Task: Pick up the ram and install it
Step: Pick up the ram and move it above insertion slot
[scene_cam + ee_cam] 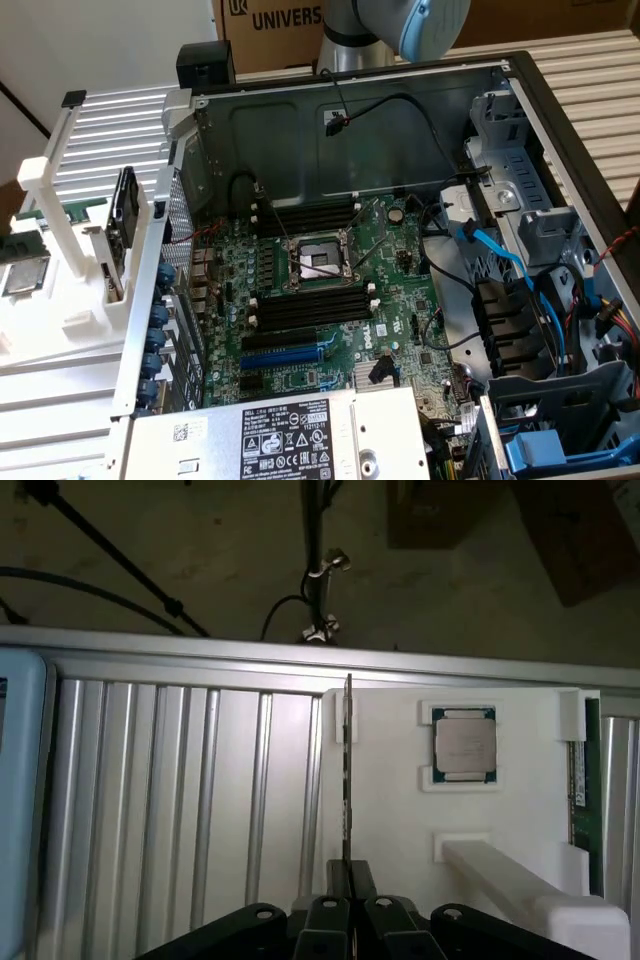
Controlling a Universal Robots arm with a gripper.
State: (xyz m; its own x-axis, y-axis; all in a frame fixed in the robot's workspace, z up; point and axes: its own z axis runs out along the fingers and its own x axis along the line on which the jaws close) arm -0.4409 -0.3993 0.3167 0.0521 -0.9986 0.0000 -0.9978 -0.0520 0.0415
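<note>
1. The ram [347, 770], a long, thin, dark circuit-board stick, faces my wrist camera edge-on. It shows as a narrow line running straight away from my fingertips.
2. I judge it light and stiff but brittle. It should not sag, yet a twist or a knock on its chips or contact edge could ruin it. The flat faces, about midway along its length, look like the place to pinch, leaving the contact edge free.
3. My gripper [347, 872] is closed on it. The two black fingers [364, 882] press against either face, with no gap beyond the board's own thickness.
4. Beyond the stick lies a white plastic parts tray [390, 810]. A square silver processor chip [463, 743] rests in a recess of the tray, near the stick's line. I cannot tell whether the stick is lifted clear of the tray.
5. The tray sits on a ribbed aluminium table [120, 130], at the exterior view's left of the open grey metal computer case [300, 130].
6. The long black memory slots [310, 306] on the green motherboard [400, 290] look empty and are well apart from the tray.
</note>
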